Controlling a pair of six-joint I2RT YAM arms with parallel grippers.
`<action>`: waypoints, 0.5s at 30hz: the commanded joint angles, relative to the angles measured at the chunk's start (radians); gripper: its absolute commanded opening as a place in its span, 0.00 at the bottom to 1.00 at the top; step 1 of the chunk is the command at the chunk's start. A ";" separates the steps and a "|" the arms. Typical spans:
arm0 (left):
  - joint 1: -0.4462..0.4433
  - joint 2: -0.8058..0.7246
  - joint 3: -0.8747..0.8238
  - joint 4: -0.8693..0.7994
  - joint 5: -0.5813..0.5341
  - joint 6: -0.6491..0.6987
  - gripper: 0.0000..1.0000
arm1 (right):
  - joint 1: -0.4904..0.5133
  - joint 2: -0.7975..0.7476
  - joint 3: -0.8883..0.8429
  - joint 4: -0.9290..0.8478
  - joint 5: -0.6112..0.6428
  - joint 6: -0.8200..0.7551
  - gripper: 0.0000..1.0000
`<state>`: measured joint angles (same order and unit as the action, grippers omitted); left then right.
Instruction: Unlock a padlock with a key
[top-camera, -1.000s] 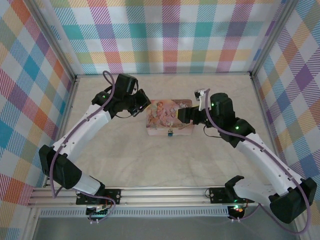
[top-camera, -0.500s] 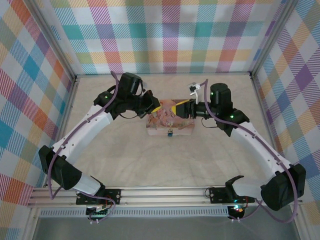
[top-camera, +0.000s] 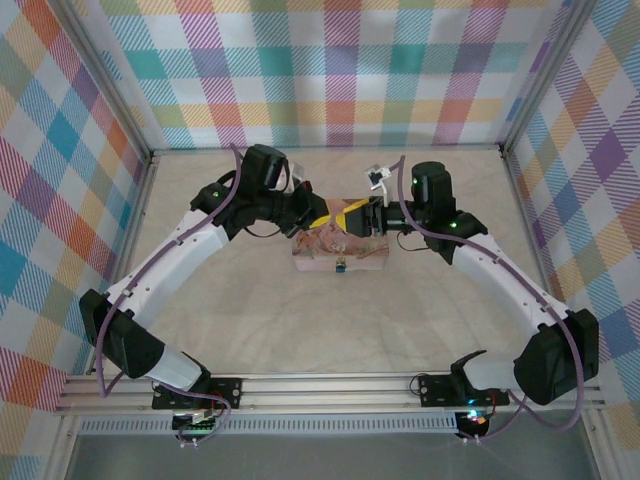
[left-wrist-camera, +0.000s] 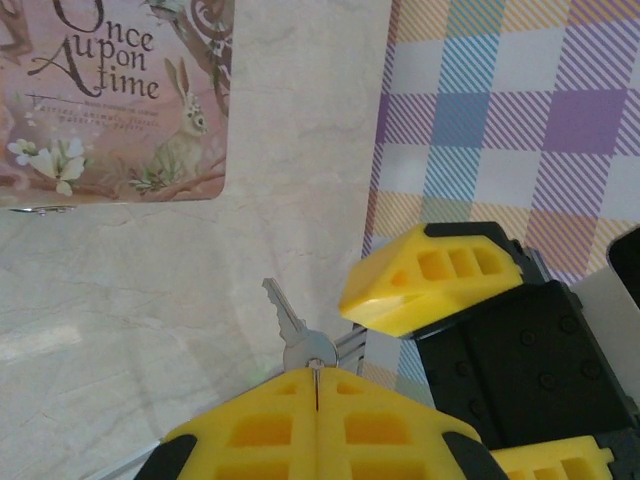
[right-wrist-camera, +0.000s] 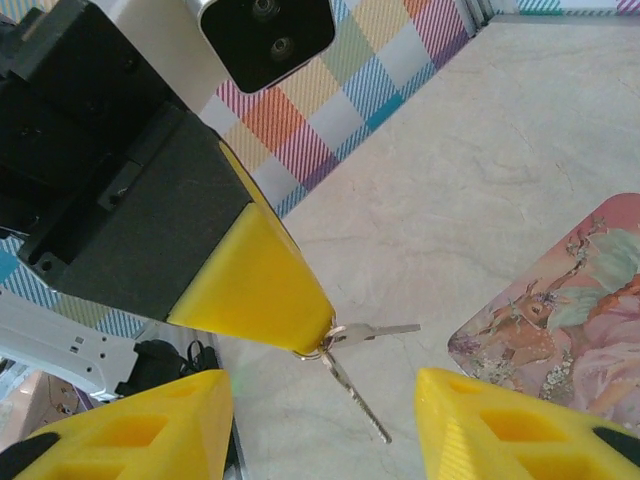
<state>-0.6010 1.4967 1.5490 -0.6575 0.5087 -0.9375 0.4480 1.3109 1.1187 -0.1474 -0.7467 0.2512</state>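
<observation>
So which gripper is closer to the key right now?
Left: the left gripper pinches the key by its ring; the right gripper is open, facing it, not touching.

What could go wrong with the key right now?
The left gripper pinches the key only by its ring, so it could slip out and drop beside the tin box. The open right gripper is very near; a bump might twist the key. A second key dangles there too, so the right gripper might grab the wrong one.
</observation>
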 joint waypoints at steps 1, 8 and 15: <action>-0.013 0.000 0.028 0.022 0.041 0.011 0.00 | -0.001 0.007 0.035 0.019 -0.040 -0.038 0.51; -0.016 0.004 0.031 0.020 0.050 0.014 0.00 | -0.001 0.019 0.053 0.005 -0.061 -0.052 0.49; -0.016 0.006 0.033 0.022 0.051 0.014 0.00 | 0.000 0.048 0.076 -0.037 -0.093 -0.069 0.45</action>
<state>-0.6025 1.4971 1.5494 -0.6510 0.5381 -0.9375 0.4480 1.3479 1.1656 -0.1596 -0.7975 0.2180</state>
